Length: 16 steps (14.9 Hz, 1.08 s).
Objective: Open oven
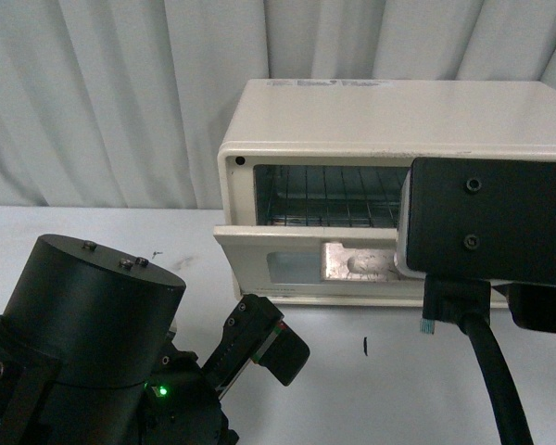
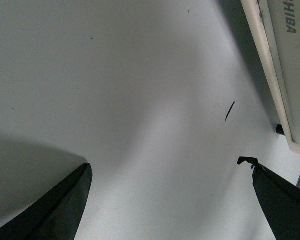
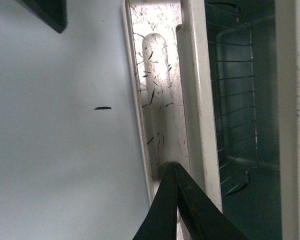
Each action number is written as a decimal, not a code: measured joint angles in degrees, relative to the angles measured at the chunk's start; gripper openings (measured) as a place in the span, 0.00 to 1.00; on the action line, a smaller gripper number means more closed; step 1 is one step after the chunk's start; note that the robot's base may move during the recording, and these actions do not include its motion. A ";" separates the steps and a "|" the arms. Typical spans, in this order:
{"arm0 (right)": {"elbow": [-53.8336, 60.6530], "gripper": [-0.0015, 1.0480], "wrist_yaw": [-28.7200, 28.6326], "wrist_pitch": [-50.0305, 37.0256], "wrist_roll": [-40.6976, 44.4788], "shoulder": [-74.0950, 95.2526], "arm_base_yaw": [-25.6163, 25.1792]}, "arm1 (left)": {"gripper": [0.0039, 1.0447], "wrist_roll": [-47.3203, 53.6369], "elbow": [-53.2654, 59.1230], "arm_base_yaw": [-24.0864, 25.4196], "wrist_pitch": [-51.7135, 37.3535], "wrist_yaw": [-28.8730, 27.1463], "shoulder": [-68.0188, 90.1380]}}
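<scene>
Now the small cream-white boxy toaster oven [image 1: 389, 116] sits on the white table [image 1: 380, 399], at the back and to the right of centre, with a pale pleated curtain [image 1: 102, 93] hanging behind it. Its glass-windowed door [image 1: 259, 260] is ajar, tipped outward from the top, and the thin metal wire rack [image 1: 324, 195] shows through the gap above it. A scratched silvery plate [image 1: 352, 261] gleams on the door's face.

Over to the right arm: its boxy black wrist housing [image 1: 486, 218] hangs in front of the oven's right half and hides the pincer from the front view. From the right wrist camera, the right gripper [image 3: 174, 172] has its black fingers [image 3: 190, 210] drawn together to a narrow point, and that tip sits right at the door's cream upper bar [image 3: 195, 100], beside the silvery plate. Whether anything thin is nipped between them, I cannot tell. The rack and the dark cavity lie just beyond.

And the left arm, a big black cylinder [image 1: 83, 306], is low in the near left corner, well apart from the oven. The left gripper [image 2: 167, 165] is spread wide, with only bare table between its fingers. A short black mark [image 1: 365, 346] lies on the table in front of the oven.
</scene>
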<state>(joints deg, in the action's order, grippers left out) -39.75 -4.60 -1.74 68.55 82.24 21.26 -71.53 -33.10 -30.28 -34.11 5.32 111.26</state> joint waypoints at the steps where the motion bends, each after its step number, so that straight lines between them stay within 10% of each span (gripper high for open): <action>1: -0.04 0.02 -0.13 2.29 -0.85 -0.81 0.26 | 0.94 -0.02 0.00 0.02 0.00 0.02 0.00; 13: -7.41 0.02 -1.44 13.49 -1.31 -13.55 0.81 | 0.94 0.20 0.00 0.00 0.02 0.02 0.00; 16: -8.52 0.31 -0.76 12.92 0.74 -15.89 0.87 | 0.94 0.20 0.00 0.00 0.04 -0.02 0.00</action>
<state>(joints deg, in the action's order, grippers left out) -48.27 -5.37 11.18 69.30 66.35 22.13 -71.33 -33.10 -30.28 -34.06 5.30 111.26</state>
